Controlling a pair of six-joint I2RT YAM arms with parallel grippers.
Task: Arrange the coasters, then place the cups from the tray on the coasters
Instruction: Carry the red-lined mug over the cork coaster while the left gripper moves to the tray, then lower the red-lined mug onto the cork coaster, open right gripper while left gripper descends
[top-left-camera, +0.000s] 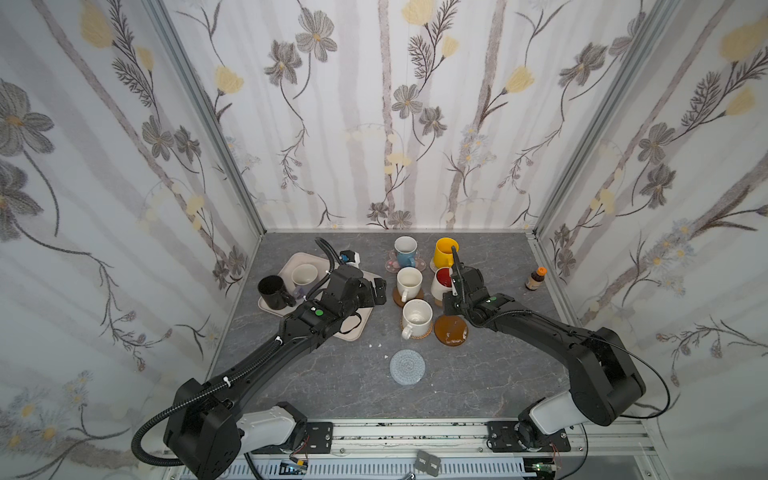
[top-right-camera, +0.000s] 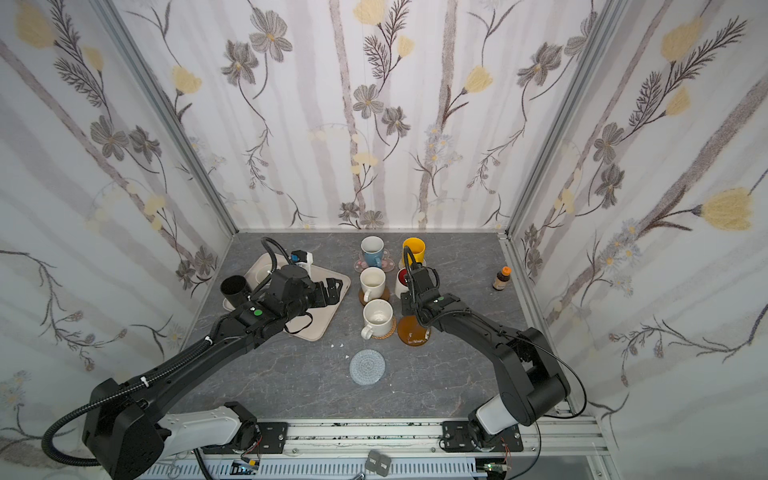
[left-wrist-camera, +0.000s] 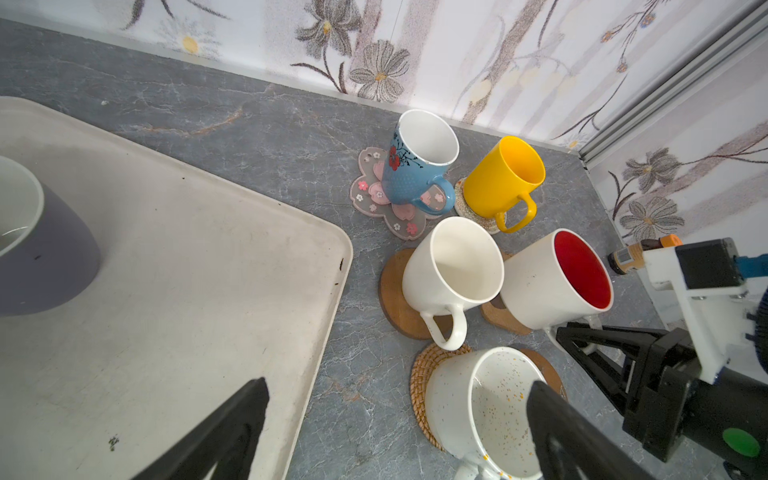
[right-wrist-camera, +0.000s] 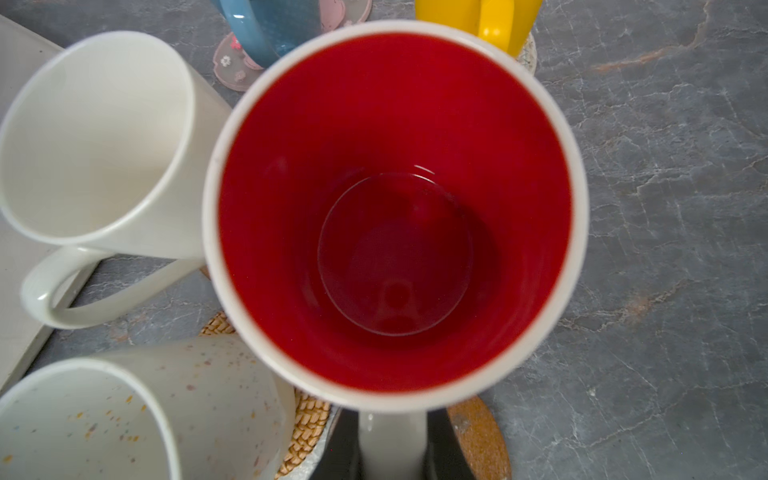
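Jaws of the right gripper (right-wrist-camera: 392, 451) are clenched on the handle of the red-lined mug (right-wrist-camera: 395, 208). The mug is upright over the brown paw coaster (left-wrist-camera: 496, 313); whether it rests on the coaster or hangs just above it cannot be told. Just left of it a plain white mug (left-wrist-camera: 451, 266) stands on a wooden disc (left-wrist-camera: 392, 291). Beyond, at the far side, a yellow mug (left-wrist-camera: 500, 183) sits on the white woven coaster (left-wrist-camera: 460, 201) and a light blue mug (left-wrist-camera: 415, 166) on the pink blossom coaster (left-wrist-camera: 372, 195). On the near side a speckled white mug (left-wrist-camera: 486, 407) sits on the rattan coaster (left-wrist-camera: 422, 382), with a bare wooden disc (top-left-camera: 451, 330) to its right. The grey woven coaster (top-left-camera: 407, 367) lies bare, nearer again.

The left gripper (left-wrist-camera: 395, 436) is spread wide and grasps nothing, above the right end of the tray (top-left-camera: 353, 330). A lavender mug (left-wrist-camera: 45, 253) and a black mug (top-left-camera: 272, 293) stand at the tray's left end. A small bottle (top-left-camera: 535, 278) stands well apart at far right.
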